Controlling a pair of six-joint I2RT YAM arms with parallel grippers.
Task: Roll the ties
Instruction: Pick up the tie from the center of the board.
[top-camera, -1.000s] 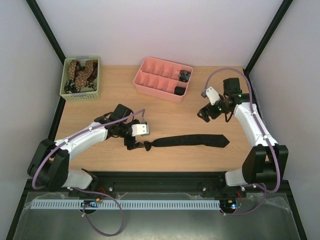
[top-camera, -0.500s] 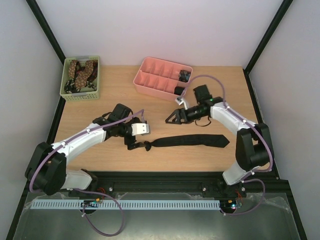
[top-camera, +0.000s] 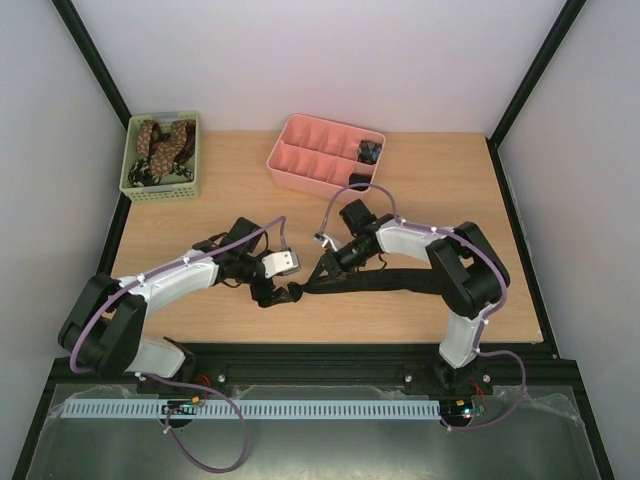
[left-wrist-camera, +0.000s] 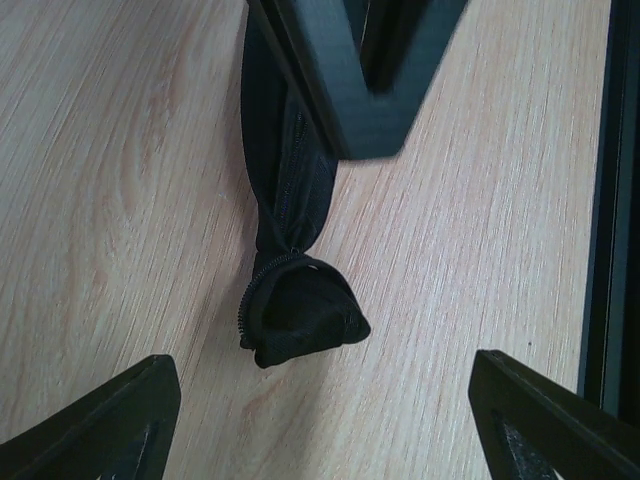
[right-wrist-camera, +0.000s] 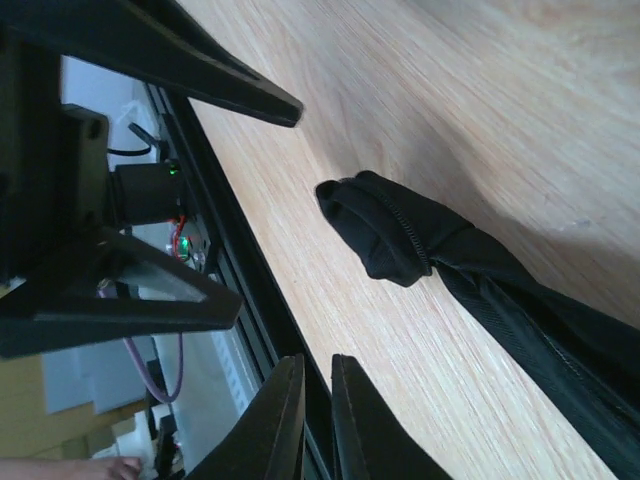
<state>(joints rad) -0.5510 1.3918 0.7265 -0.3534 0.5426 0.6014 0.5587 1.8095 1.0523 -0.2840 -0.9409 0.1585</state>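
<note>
Tie (left-wrist-camera: 300, 322) end inside spread left pincer (left-wrist-camera: 320, 410), right pincer (left-wrist-camera: 368, 135) blocking beyond

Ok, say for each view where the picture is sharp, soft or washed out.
Top external: evenly lit and sharp, only faint shadows on the table. Left wrist: the black tie is crisp, the right arm's fingers above it smeared. Right wrist: its own fingers look soft, the space beyond the table edge washed out.

The top camera is looking down from behind over the whole tabletop (top-camera: 450, 190), while both wrist cameras are closely viewing the same bunched tie end (left-wrist-camera: 300, 325) from opposite sides.
</note>
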